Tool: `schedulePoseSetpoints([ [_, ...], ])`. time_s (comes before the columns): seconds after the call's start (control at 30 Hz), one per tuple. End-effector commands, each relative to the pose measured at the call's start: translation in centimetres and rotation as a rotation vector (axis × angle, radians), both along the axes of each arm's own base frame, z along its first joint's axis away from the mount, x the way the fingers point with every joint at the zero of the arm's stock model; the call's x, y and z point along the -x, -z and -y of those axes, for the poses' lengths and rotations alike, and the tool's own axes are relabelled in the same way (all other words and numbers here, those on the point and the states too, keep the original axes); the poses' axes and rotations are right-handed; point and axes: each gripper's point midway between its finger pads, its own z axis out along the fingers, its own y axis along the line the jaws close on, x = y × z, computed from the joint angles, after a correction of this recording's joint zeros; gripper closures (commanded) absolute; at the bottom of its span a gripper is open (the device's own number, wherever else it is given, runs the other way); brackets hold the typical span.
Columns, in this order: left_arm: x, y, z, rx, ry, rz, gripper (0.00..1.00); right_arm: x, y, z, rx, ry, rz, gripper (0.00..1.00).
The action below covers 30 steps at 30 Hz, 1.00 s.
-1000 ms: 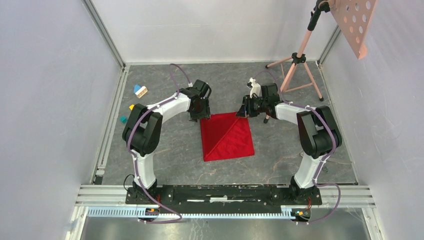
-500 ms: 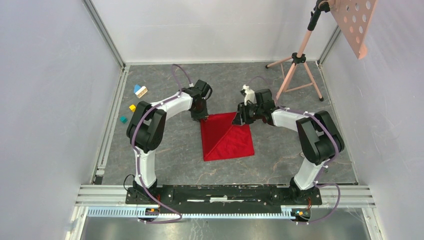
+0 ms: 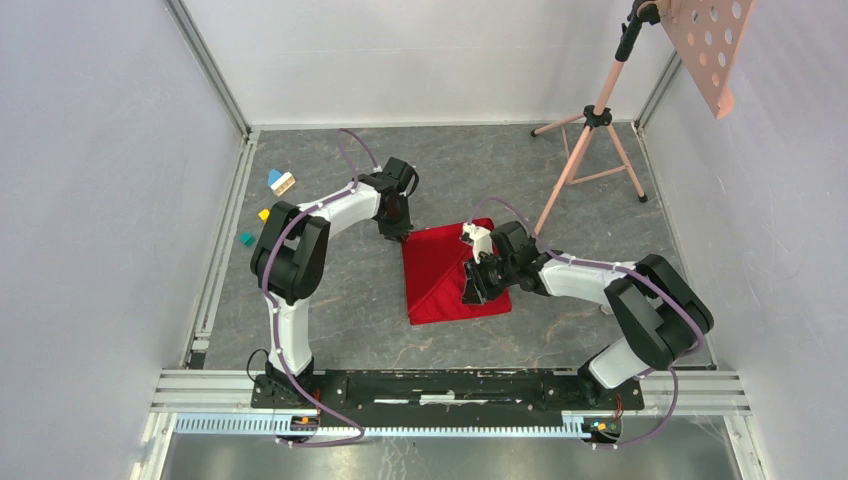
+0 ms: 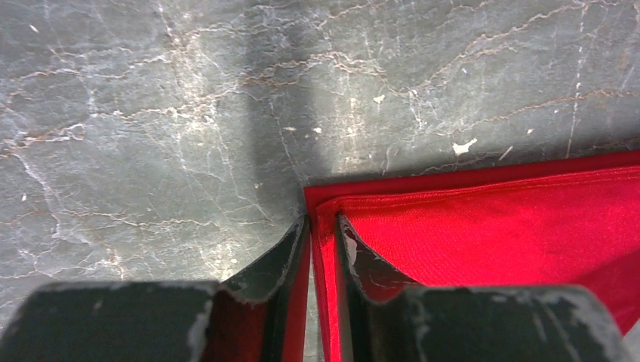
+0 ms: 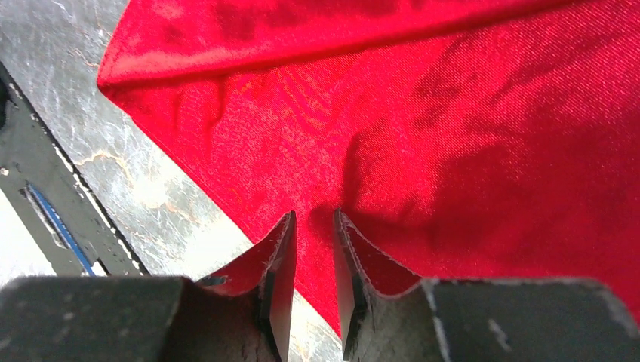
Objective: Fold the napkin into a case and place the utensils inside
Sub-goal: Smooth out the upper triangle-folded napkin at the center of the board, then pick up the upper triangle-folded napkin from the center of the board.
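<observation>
The red napkin (image 3: 440, 270) lies flat on the grey table as a folded square with a diagonal crease. My left gripper (image 3: 399, 233) is at its far left corner. In the left wrist view the napkin's (image 4: 490, 219) side hem runs between the fingers of that gripper (image 4: 323, 222), which stand a narrow gap apart with a sliver of table showing. My right gripper (image 3: 472, 290) hovers over the cloth's near right part. Its tips (image 5: 313, 219) rest on the wrinkled napkin (image 5: 453, 113), slightly apart. The utensils are out of view.
Small coloured toy blocks (image 3: 281, 181) lie by the left wall, with a yellow one (image 3: 264, 214) and a teal one (image 3: 246, 239) nearer. A pink tripod stand (image 3: 598, 120) rises at the back right under a perforated board (image 3: 705, 40). Walls enclose three sides.
The right gripper has swung from beside the napkin's far right corner toward the near side, over the cloth. The left jaws have narrowed around the far left corner.
</observation>
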Motion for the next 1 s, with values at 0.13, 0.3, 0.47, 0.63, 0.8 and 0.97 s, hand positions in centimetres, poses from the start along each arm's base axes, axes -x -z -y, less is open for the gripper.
schedulePoseSetpoints([
  [0.13,0.5,-2.2,1.4,0.107,0.038,0.025,0.69,0.7,1.9,4.2,0.175,0.051,0.063,0.71],
  [0.3,3.1,-5.0,1.4,0.199,0.053,0.056,0.52,-0.2,1.4,5.6,0.273,0.039,0.116,0.70],
  [0.47,6.4,-8.2,0.2,0.252,0.079,0.110,0.46,-2.6,-0.9,7.4,0.417,0.053,0.204,0.62],
  [0.63,8.5,-11.7,-3.4,0.246,0.062,0.215,0.40,-2.5,-3.4,6.7,0.483,0.057,0.233,0.54],
  [0.8,9.5,-14.9,-6.0,0.258,0.053,0.301,0.37,1.3,-6.4,-1.4,0.327,0.002,0.231,0.42],
  [0.97,9.8,-16.4,-7.3,0.251,0.057,0.371,0.34,2.8,-6.1,-6.9,0.388,-0.026,0.235,0.46],
])
